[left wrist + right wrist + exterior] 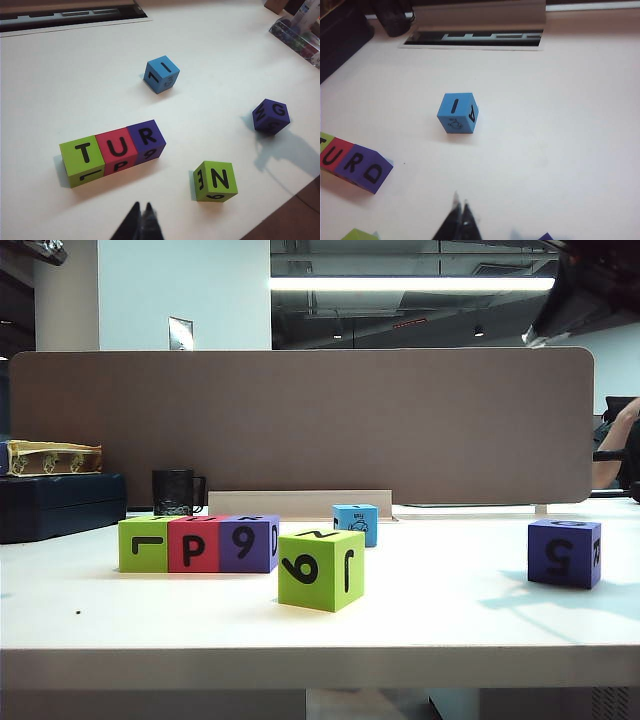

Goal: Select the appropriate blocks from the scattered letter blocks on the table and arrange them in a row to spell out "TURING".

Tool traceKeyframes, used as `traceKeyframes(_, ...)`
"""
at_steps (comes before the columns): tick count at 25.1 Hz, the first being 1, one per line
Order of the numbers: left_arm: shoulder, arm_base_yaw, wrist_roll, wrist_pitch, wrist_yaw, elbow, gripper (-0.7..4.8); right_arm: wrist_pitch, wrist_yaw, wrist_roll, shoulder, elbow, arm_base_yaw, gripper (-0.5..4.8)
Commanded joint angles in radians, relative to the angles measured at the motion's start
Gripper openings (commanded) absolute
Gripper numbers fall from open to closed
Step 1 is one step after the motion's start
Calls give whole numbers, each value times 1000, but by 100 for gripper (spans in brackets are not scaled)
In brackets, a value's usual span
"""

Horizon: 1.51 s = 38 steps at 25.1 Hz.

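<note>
Six blocks: small foam letter cubes spread on the wide white table.
Row: lime green T cube, red U cube, purple R cube, touching.
Middle: light blue I cube behind; lime green N cube in front.
Right: purple G cube, apart.
Left gripper: fingers together, empty, above the table.
Right gripper: tips apparently together, blurred, above the right side of the table.

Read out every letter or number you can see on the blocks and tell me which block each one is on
"T": top of the lime green block in the row.
"U": top of the red block.
"R": top of the purple block ending the row.
"I": top of the light blue block.
"N": top of the loose lime green block.
"G": loose purple block.
Small print by the blue block's fish: too small to read.
</note>
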State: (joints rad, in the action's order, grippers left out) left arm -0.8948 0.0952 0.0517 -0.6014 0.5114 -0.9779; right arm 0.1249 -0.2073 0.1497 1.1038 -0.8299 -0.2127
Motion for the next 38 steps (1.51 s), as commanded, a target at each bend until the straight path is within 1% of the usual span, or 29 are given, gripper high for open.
traceKeyframes(1, 2, 0, 1, 16, -2, -5, -6, 11, -5, -2, 40, -58, -1, -1)
traceKeyframes(8, 1, 0, 1, 33, -3, -5, -6, 13, -23, -4, 92, -124, -8, -1)
traceKeyframes(10, -4, 0, 1, 44, -2, -5, -6, 13, -24, -27, 112, -144, -13, -1)
traceKeyframes(16, -42, 0, 0, 46, -2, -5, -6, 13, -36, -27, 170, -197, -26, -1)
traceKeyframes(26, -103, 0, 0, 68, -2, -5, -6, 13, -40, -27, 297, -293, -73, -1)
traceKeyframes(30, -119, 0, -3, 93, -2, -5, -6, 12, -39, -28, 353, -334, -99, -2)
traceKeyframes(34, -138, 0, -19, 133, 1, -5, -6, 5, -42, -28, 400, -365, -106, -1)
traceKeyframes(38, -166, 0, -30, 145, 2, -6, -6, -2, -40, -34, 429, -384, -113, -1)
